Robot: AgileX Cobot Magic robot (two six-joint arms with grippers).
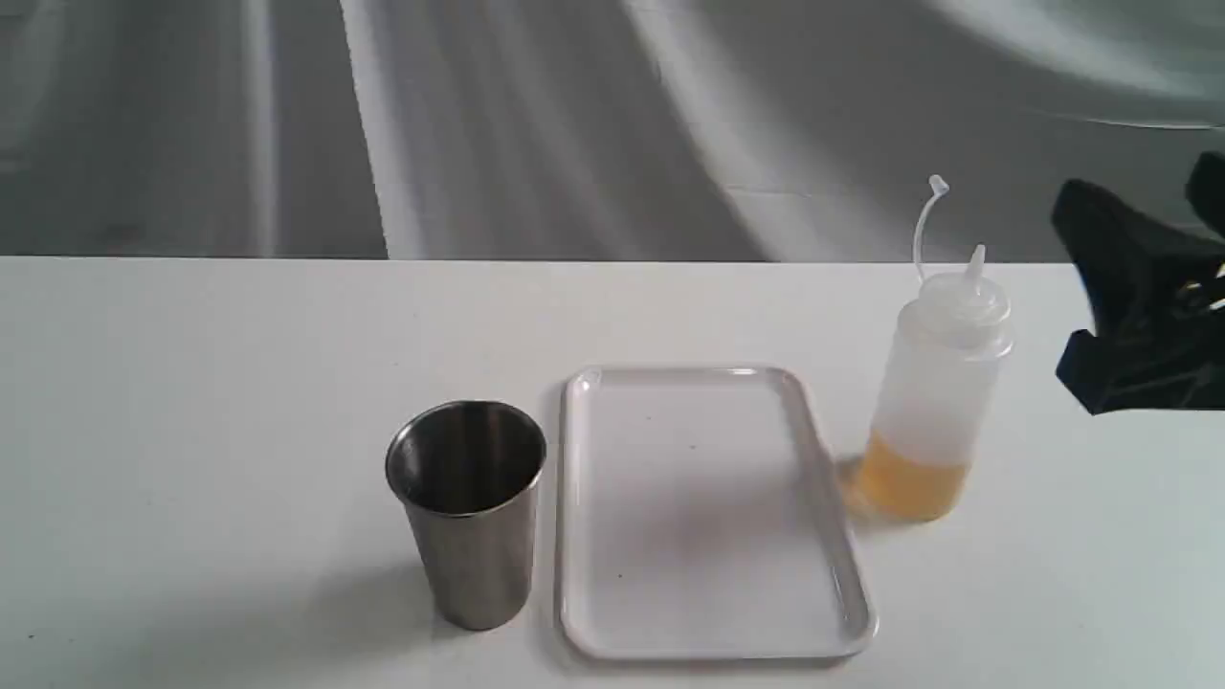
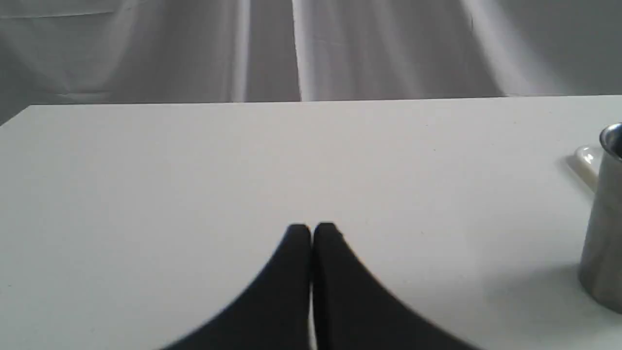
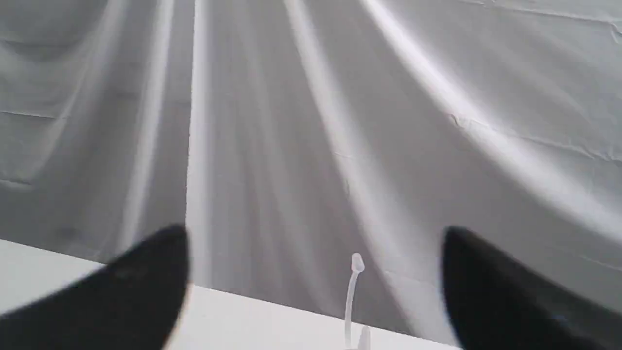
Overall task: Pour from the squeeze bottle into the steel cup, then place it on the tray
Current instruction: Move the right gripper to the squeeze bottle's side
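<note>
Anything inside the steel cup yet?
From the exterior view, only the dark, shiny inner wall of the steel cup shows, with no liquid visible on it. The near wall covers the cup's floor, so a little liquid at the bottom cannot be ruled out.

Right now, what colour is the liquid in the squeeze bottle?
Amber-yellow, pooled low in the squeeze bottle; clearest in the exterior view.

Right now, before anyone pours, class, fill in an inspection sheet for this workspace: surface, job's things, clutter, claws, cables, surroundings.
Surface: white table, matte.
Job's things: squeeze bottle upright on the table, right of the tray in the exterior view, amber liquid low inside, cap off the nozzle; steel cup upright, left of the tray; tray has nothing on it.
Clutter: nothing seen.
Claws: left claw shut, over the table; right claw open, near the bottle, not touching it.
Cables: nothing seen.
Surroundings: grey draped cloth behind the table.
</note>
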